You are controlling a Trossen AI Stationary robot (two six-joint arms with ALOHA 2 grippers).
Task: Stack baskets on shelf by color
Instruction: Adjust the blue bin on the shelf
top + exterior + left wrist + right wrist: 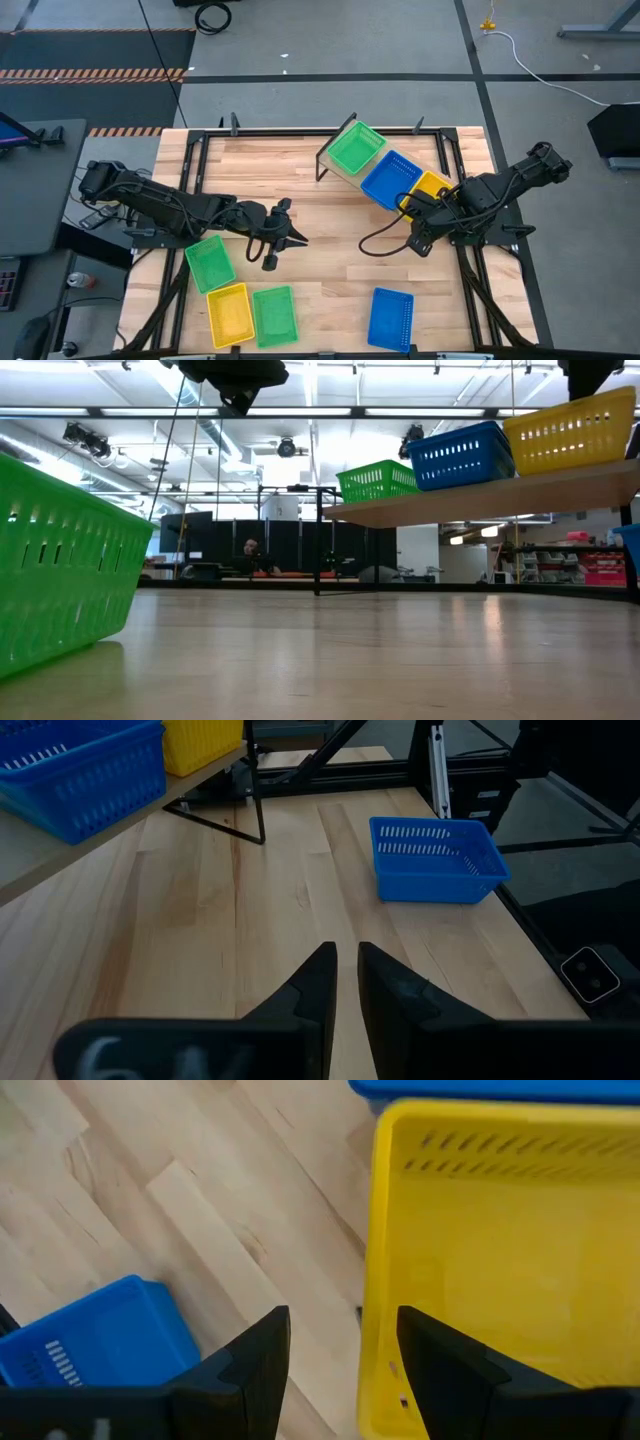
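High view
Shelf (335, 158): set slantwise in the upper middle of the table (330, 250); three baskets are carried in a row.
Shelf baskets: green shelf basket (356, 148) at the upper-left end, blue shelf basket (390, 179) in the middle, yellow shelf basket (430, 187) at the lower-right end.
Table baskets: green basket (210, 262) at lower left, yellow basket (229, 313) below it, second green basket (274, 314) just beside that; blue basket (390, 318) lies apart at lower right.
Left gripper (287, 238): held over bare table at centre-left, right of the green basket; nothing is held.
Right gripper (418, 204): placed at the yellow shelf basket's lower edge.

Low view
Shelf (480, 495): seen as a tilted board at upper right, with green (377, 482), blue (461, 456) and yellow (571, 430) baskets on it.
Green basket (60, 565): fills the left edge, resting on the table (350, 660).
Person (252, 550): seen far off in the middle background.

Left wrist view
Left gripper (343, 982): jaws are nearly together with a narrow gap, nothing between them.
Blue basket (436, 858): stands on the table at upper right.
Shelf baskets: blue (75, 770) and yellow (202, 742) at upper left.

Right wrist view
Right gripper (340, 1350): jaws are apart, with the near wall of the yellow shelf basket (510, 1260) between them; whether it is pinched cannot be told.
Blue basket (100, 1335): seen at lower left on the table.
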